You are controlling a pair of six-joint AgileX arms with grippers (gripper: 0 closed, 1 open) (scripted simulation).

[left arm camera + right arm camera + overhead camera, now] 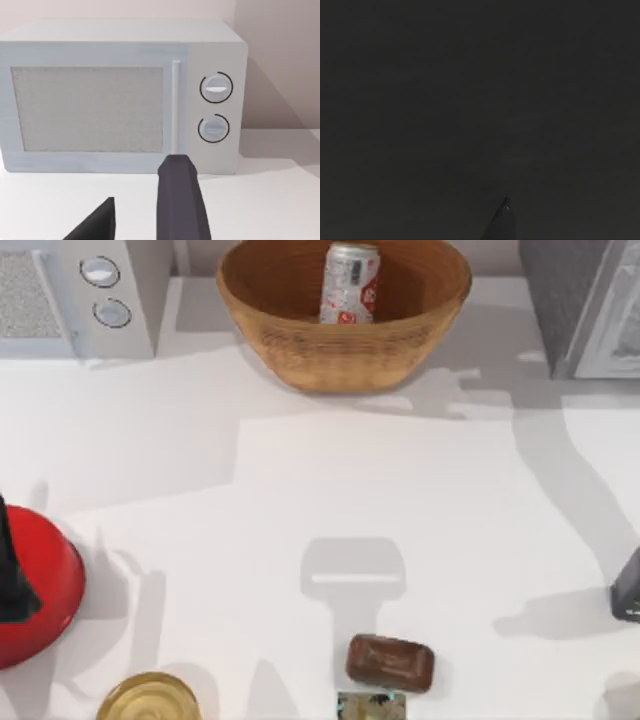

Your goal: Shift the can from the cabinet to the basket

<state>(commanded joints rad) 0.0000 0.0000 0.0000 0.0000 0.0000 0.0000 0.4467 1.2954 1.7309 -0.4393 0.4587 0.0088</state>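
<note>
The slim silver-white can (350, 282) with red markings stands leaning inside the tan wicker basket (300, 350) at the back middle of the table. The grey cabinet (580, 300) is at the back right. My left gripper (135, 222) is parked at the left edge, facing a microwave, its two dark fingers (180, 200) apart with nothing between them. From above, the left gripper (12, 570) shows as a black shape over a red object. My right gripper (628, 588) sits at the table's right edge, far from the basket. The right wrist view is dark.
A white microwave (80, 290) stands at the back left. A red round object (45, 585) lies at the left edge, a gold-topped container (148, 698) at the front left. A brown block (390, 662) and a small printed box (372, 706) lie at the front middle.
</note>
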